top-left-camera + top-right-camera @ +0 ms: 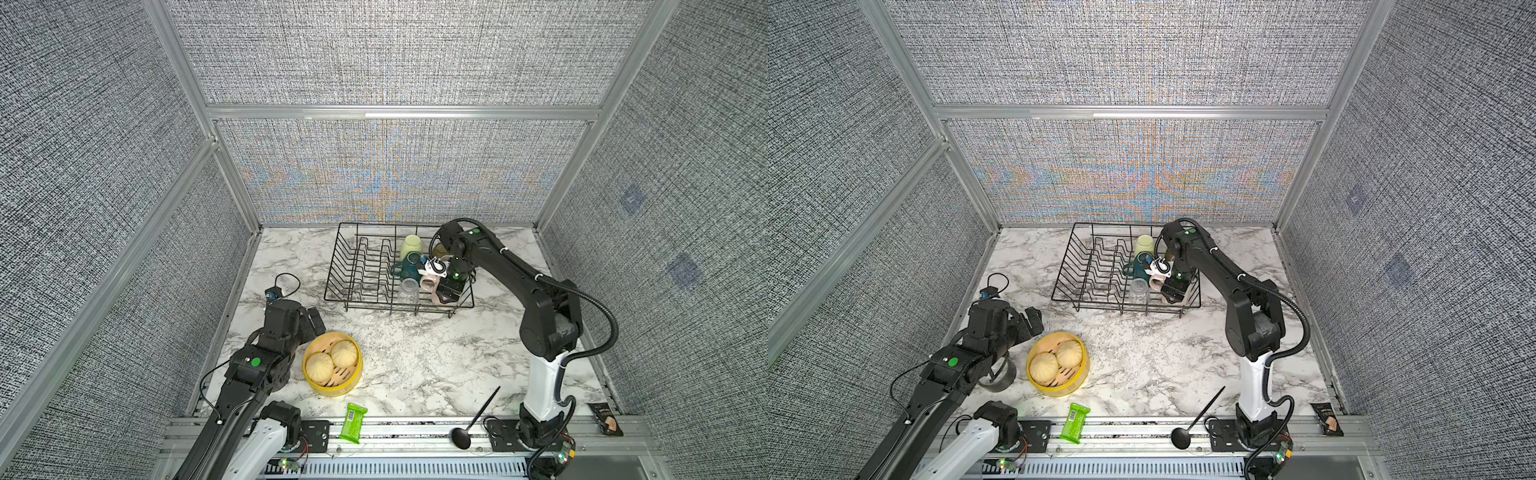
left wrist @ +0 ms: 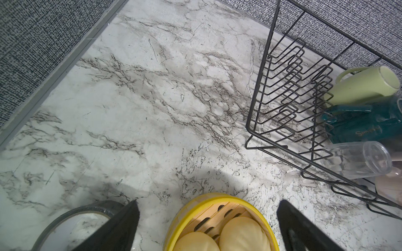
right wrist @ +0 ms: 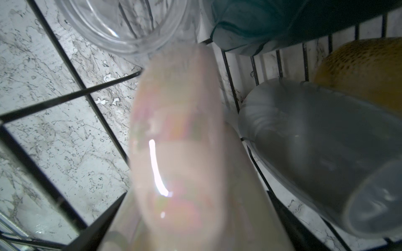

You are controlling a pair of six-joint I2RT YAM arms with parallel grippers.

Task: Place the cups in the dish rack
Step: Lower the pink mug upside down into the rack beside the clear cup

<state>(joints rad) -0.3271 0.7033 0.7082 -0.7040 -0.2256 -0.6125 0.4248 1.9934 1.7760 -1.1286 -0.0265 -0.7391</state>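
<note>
The last cup is going in. The right gripper (image 3: 196, 193) is down inside the dish rack (image 1: 345, 266), at its front right corner. Its jaws are spread wide yet pressed on both sides of the pink mug (image 3: 178, 130). Whether the mug rests on the wires yet, I cannot tell. Around it lie the clear glass (image 1: 409, 286), dark teal mug (image 1: 409, 266), pale green mug (image 1: 411, 245), grey-white mug (image 3: 315, 130) and amber tumbler (image 3: 359, 69).

The rack stands at the back edge of the worktop (image 1: 415, 357). Next, I'd say, the arm must let go and lift straight out without nudging the glass.

The left gripper (image 2: 207, 202) hovers over the yellow steamer basket (image 2: 178, 217) near the front left corner, jaws wide apart, holding nothing.
</note>
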